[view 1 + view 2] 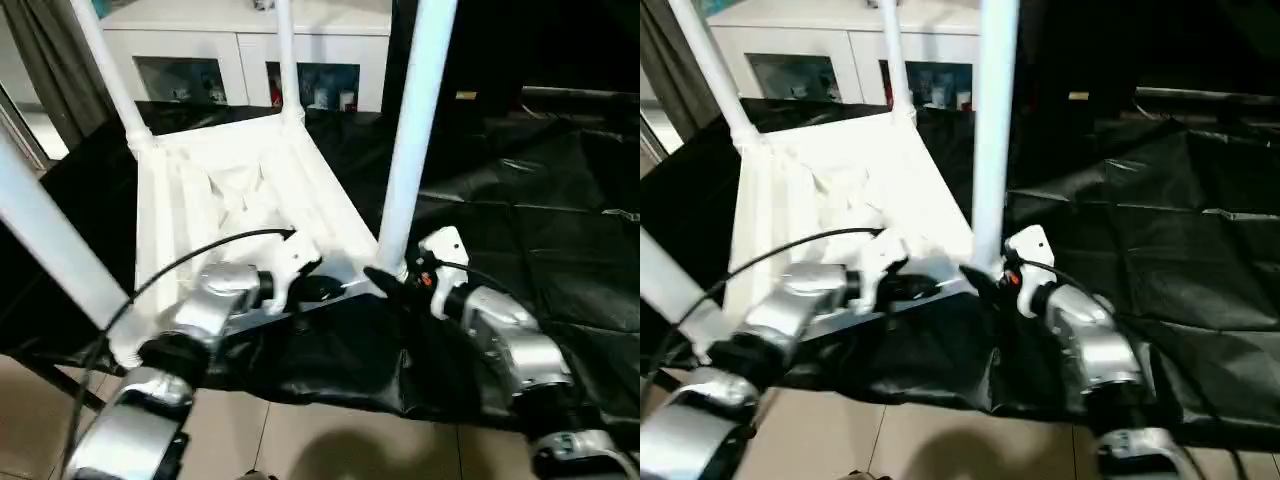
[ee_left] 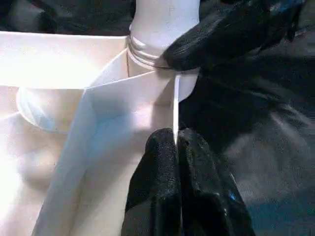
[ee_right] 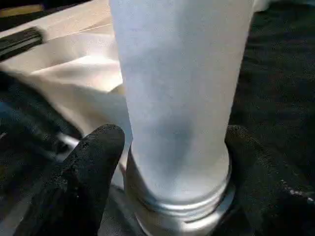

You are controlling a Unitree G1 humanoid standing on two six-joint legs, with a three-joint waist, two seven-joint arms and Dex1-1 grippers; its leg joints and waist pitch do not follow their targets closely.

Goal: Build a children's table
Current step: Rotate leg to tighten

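Silver forearms of mine fill the near edge at six o'clock, one on each side, both reaching toward the near corner of the children's table. It lies upside down on a counter draped in black sheeting, its ribbed underside facing up and its legs standing upward from the corner sockets.

My left tool has its two black fingers pressed together, pinching the thin white edge of the table's rim just beside the near right corner socket. My right tool stands wide, one finger on either side of the near leg just above the ringed collar where the leg enters its socket; both fingers lie close against the tube, but I cannot tell whether they press on it.

Toward eleven and twelve o'clock two further legs rise from the far corners, and at nine o'clock another leg slants across close to my left forearm. Behind the table, at twelve o'clock, stands a white cabinet with glass doors. A black cable arcs over my left wrist. Crumpled sheeting lies at three o'clock, beside my right arm.
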